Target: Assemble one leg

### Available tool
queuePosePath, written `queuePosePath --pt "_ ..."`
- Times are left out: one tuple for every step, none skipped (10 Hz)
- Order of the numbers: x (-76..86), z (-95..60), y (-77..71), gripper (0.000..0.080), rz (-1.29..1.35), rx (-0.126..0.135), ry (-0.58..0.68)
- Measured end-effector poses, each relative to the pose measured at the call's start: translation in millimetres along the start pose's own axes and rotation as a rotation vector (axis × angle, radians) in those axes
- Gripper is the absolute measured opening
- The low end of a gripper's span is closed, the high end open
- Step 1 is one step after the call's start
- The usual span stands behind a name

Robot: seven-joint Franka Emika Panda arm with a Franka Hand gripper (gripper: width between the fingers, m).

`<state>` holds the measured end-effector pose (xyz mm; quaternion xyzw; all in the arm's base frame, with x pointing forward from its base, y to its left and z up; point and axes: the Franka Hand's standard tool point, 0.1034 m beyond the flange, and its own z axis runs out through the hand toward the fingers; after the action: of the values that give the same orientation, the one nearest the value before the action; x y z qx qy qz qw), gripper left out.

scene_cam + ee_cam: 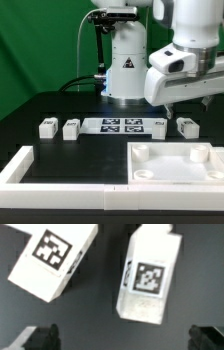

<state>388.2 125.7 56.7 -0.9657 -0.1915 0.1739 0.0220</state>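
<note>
The pincer (122,334) hangs wide open above the dark tabletop (90,321), holding nothing. The leg (148,276) lies flat beneath it, tag up, within the span of the two fingers (38,336) and touching neither. A second leg (52,259) lies beside the first, toward one finger's side, apart from it.

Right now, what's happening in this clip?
The arm's gripper hangs open, holding nothing, at the exterior view's right. In the wrist view one leg lies nearly centred under it, with a second leg beside that, apart. The white panel lies nearer the camera, with no leg attached yet.
</note>
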Motion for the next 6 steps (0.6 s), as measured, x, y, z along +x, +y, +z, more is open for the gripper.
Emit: queuePosePath --pt "-1.6 0.4 -2.7 0.0649 -0.005 0.016 -0.106" --pt "-1.8 1.6 -6.2 0.0649 -0.008 0.033 -0.199" --pt "-1.6 6.7 -11.5 0.0649 0.014 0.036 -0.255" --pt "-8.5 10.1 -18.0 0.0649 0.005 0.042 -0.356" --pt "-5.8 16.5 -21.1 0.0649 -0.001 0.052 -0.404" --pt "-9.2 23.5 -22.5 0.0649 -0.006 0.064 -0.476"
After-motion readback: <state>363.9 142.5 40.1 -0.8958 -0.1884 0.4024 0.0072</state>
